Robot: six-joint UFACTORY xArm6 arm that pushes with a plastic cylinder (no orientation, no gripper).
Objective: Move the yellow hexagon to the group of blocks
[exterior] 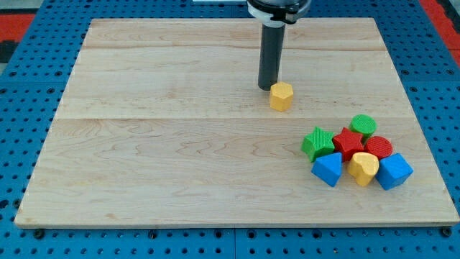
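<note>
The yellow hexagon point(281, 96) lies on the wooden board point(180, 158), right of centre in the upper half. My tip point(268, 88) rests just to its upper left, touching or nearly touching it. The group of blocks sits at the view's lower right: a green star point(318, 142), a red star point(348, 142), a green cylinder point(364, 126), a red cylinder point(379, 147), a blue block point(328, 169), a yellow heart-like block point(364, 168) and a blue cube point(394, 171). The hexagon is well apart from the group, up and to its left.
The board lies on a blue pegboard surface point(29, 101). Red areas show at the view's top corners point(21, 18). The rod's mount point(277, 8) is at the top edge.
</note>
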